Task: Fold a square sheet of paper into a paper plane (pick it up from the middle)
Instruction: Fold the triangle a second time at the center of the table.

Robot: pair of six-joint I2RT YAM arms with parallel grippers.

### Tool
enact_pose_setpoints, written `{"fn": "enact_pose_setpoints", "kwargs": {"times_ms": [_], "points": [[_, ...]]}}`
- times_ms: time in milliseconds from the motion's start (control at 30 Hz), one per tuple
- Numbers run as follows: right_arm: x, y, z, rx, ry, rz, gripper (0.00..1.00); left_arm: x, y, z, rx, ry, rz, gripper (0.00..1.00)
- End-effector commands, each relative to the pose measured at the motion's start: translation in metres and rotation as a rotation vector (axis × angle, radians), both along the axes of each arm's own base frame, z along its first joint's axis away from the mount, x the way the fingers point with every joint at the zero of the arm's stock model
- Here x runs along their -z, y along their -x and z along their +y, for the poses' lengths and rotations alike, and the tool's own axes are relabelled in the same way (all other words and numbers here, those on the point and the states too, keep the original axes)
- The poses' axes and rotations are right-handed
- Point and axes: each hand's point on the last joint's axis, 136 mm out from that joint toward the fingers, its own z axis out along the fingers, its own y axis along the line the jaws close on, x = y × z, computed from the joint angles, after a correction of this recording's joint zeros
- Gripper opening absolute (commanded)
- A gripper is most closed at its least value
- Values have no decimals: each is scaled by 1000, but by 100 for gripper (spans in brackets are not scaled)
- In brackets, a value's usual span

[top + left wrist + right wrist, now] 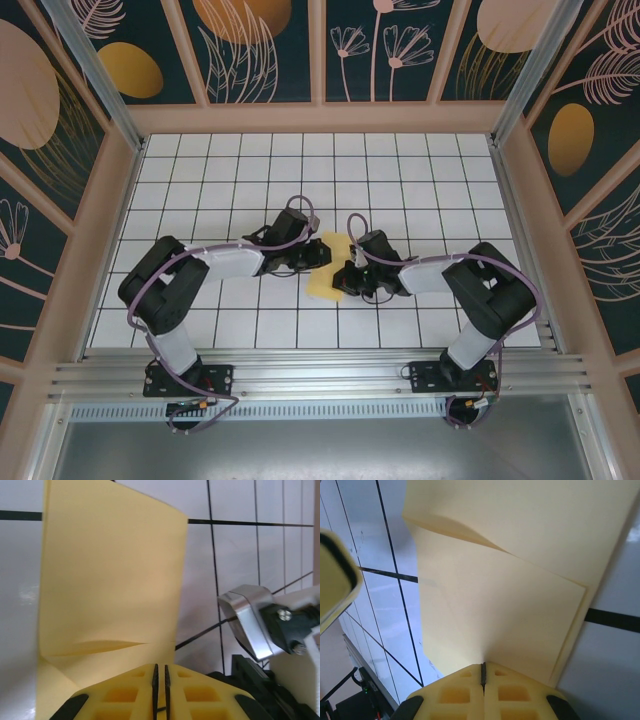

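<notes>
Left gripper [161,667]: nearest the left wrist lens; its yellow pads [125,695] stand a little apart, above the square sheet of paper [110,580]
Right gripper [483,666]: nearest the right wrist lens; its pads [512,695] are pressed tight and the sheet's crease runs into their seam, so it pinches the same sheet
Table [400,170]: white grid top, boxed by tan frame walls [95,250] on the left, right and far sides; open tiles across the far half and to either side of the arms
Near rail [320,372]: aluminium bar along the near edge, carrying both bases
Left arm [200,275]: elbow out to the left, forearm reaching right toward the middle
Right arm [480,285]: mirrored, elbow to the right, forearm reaching left
Sheet position: yellow, in the middle of the table between the two grippers, well clear of every wall, one flap folded over along a raised crease
</notes>
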Motion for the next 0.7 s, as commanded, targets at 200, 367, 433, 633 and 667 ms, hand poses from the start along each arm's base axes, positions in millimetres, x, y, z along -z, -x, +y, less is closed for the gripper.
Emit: {"fn": "enact_pose_setpoints", "kwargs": {"times_ms": [200,367,433,633,667], "points": [[30,19,-19,4,97,73,1,25,10,-2,3,36,69,13],[41,26,-27,3,139,102,0,51,-5,22,-83,-130,37,13],[45,29,-29,2,147,112,0,56,-8,27,-103,-140,42,13],[52,36,-34,-7,165,129,0,57,-17,41,-132,-160,33,14],[52,36,-34,-8,167,132,0,56,-20,43,-135,-157,31,14]]}}
